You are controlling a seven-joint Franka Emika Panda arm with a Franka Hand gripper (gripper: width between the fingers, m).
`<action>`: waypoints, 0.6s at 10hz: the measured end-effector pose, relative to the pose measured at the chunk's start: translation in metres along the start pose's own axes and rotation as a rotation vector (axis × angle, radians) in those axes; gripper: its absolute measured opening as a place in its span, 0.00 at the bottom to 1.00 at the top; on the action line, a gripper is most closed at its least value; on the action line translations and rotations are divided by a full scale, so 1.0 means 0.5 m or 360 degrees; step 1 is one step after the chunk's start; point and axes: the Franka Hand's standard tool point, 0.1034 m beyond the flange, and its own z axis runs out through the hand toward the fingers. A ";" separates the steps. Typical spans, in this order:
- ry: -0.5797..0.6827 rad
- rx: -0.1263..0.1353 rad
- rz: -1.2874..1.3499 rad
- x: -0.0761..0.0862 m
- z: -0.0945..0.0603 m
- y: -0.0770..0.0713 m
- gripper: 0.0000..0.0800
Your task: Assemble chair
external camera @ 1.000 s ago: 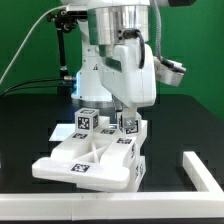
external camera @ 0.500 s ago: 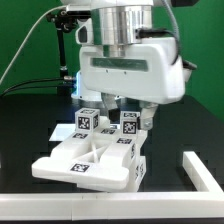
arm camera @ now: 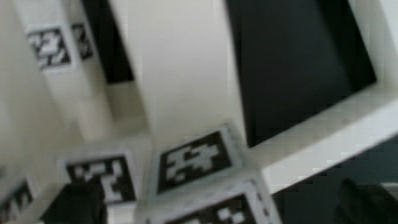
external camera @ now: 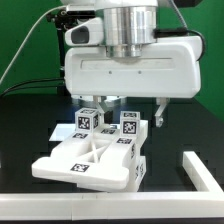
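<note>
Starting nearest the camera, you had the rail (external camera: 203, 171) lying at the table's (external camera: 25, 125) front edge on the exterior view's right, and just behind it the chair (external camera: 95, 157) sat mid-table as a joined cluster of tagged white pieces, two small tagged blocks standing at its back. Behind and above them your gripper (external camera: 123, 110) had swung round and sprung wide open in the last second, fingers (external camera: 160, 112) apart and holding nothing. That looked like a release, but I'd judge the piece not yet seated.
</note>
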 end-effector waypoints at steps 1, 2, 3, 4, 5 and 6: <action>-0.0002 -0.0001 0.0035 0.000 0.001 0.002 0.81; -0.0002 -0.0002 0.0059 0.000 0.001 0.002 0.81; -0.0002 -0.0001 0.0075 -0.001 0.001 0.002 0.69; -0.0002 -0.0001 0.0183 -0.001 0.001 0.002 0.69; -0.0002 0.0000 0.0286 -0.001 0.001 0.002 0.46; -0.0003 -0.0001 0.0489 -0.001 0.001 0.002 0.35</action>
